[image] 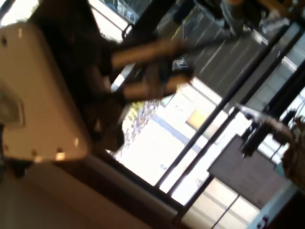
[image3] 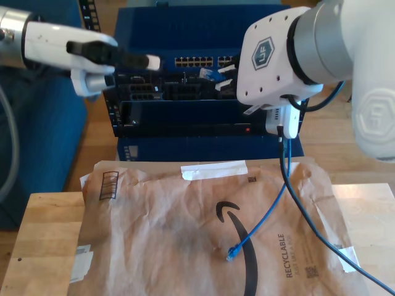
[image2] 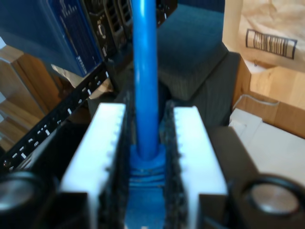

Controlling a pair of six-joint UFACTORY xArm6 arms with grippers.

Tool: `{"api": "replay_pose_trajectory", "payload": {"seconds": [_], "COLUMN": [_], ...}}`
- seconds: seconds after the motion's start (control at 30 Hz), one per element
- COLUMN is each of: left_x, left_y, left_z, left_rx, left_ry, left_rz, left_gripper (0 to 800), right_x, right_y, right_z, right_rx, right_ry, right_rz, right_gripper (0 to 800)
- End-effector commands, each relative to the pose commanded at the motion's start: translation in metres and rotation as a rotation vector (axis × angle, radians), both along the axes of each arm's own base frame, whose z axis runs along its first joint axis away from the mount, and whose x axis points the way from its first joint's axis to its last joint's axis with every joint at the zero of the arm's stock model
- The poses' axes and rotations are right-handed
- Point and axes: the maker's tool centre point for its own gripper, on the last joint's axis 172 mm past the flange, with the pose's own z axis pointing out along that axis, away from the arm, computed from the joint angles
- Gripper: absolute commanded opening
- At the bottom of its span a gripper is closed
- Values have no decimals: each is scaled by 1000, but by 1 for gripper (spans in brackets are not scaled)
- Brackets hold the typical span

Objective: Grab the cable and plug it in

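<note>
My second hand [image2: 147, 157] pinching the blue cable [image2: 144, 71]; "RECYCLABLE" on the brown paper mailer [image3: 154, 228]; first hand's state unclear.

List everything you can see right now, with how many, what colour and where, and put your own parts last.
cable: one, bright blue, hanging down onto the paper bag, one end clamped between white pads
cable plug: one, blue, loose on the bag
paper bag: one, brown, flat on the wooden table
network rack: one, black and blue, behind the table
tape strip: one, white, on the bag's far edge
my second gripper: white pads, shut on the cable
my first gripper: dark, blurred, pointing at windows
arms: two, white, at the exterior view's left and right
</note>
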Motion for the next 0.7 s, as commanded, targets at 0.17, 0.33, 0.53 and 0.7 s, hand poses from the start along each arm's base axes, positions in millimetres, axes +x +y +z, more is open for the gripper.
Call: {"api": "replay_pose_trajectory", "payload": {"seconds": [0.17,0.33,0.53,0.7], "left_x": [-2,-9,-11,-2], "left_y": [-13,-25,-27,-26], "left_z": [3,3,4,2], "left_rx": [2,2,9,17], "left_ry": [-9,-7,10,4], "left_rz": [-31,-62,-64,-35], "left_gripper": [797,797,795,795], "right_x": [-2,3,11,12], "right_y": [10,9,2,4], "right_z": [7,13,18,21], "right_rx": [-2,-10,-49,-96], "right_ry": [-31,-63,-107,-142], "right_rz": [23,18,-20,-62], "right_gripper": [20,20,17,11]}}
